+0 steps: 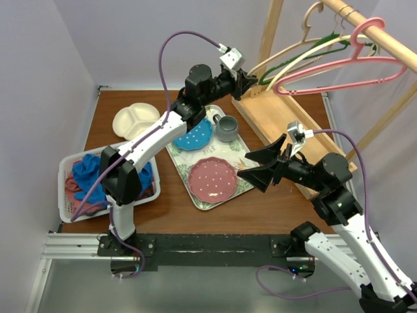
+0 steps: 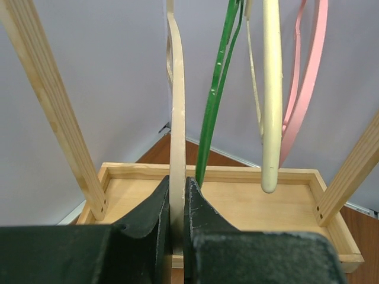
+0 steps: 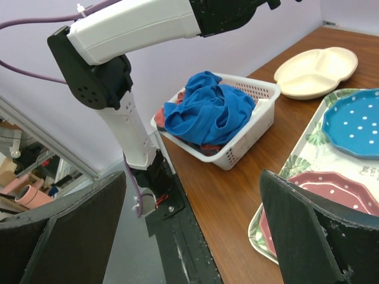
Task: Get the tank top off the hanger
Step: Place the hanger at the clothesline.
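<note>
While right gripper (image 1: 257,166) gapes wide, empty, left gripper (image 2: 176,198) pinches pale wooden hanger (image 2: 176,118).

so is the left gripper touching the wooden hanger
Touching. The left wrist view shows the left gripper clamped on the wooden hanger, with one finger pressed flat against each side and no gap showing.

I find no word, number or brand mark that I can read in any of my views. Dark marks on the leaf-patterned tray (image 3: 312,149), just beside the blue plate (image 3: 355,121), may be lettering, but they are too small to tell.
</note>
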Tool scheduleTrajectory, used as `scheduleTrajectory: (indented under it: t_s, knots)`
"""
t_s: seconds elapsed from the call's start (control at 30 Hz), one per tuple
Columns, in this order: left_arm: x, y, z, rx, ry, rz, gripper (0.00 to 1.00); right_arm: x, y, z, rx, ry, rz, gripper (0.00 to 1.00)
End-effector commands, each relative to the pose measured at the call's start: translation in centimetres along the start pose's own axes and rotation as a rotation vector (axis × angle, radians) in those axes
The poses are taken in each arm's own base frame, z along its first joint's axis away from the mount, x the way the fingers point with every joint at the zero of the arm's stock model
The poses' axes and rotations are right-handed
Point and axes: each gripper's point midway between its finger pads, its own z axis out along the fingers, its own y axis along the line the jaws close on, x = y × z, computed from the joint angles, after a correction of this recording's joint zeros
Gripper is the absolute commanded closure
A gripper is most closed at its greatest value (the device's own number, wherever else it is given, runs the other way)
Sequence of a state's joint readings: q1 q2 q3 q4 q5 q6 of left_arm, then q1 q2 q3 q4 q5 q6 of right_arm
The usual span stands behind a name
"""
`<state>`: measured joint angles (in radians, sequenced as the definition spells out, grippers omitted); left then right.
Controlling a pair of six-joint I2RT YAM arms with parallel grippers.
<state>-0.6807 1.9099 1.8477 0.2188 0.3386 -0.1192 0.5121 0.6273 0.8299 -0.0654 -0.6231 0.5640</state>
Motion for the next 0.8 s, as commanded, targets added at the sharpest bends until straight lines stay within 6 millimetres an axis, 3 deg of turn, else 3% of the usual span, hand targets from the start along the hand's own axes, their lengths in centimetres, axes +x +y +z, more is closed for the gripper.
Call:
scheduleTrajectory:
  t_s: [0.0,0.33,0.6,0.77]
  knots:
    - [-8.0,0.2,-0.9,-0.044,-0.212,0.078,1.0,-0.6,0.9,-0.4,-0.018,-0.012,-0.022,0.01]
    - [-9.6,0.3,-3.7,-0.109,-0.247,0.104,1.0,-0.6,0.5,-0.3,-0.001,-0.02,-0.022,0.01]
    - [-10.1,-0.2,-2.1,-0.052,-0.258,0.104,1.0,-0.8,0.5,-0.3,0.005,-0.024,-0.017,0.01]
    - [-8.3,-0.5,0.5,0.018,-0.231,0.078,1.0,-1.6,0.9,-0.6,0.007,-0.044,-0.034,0.01]
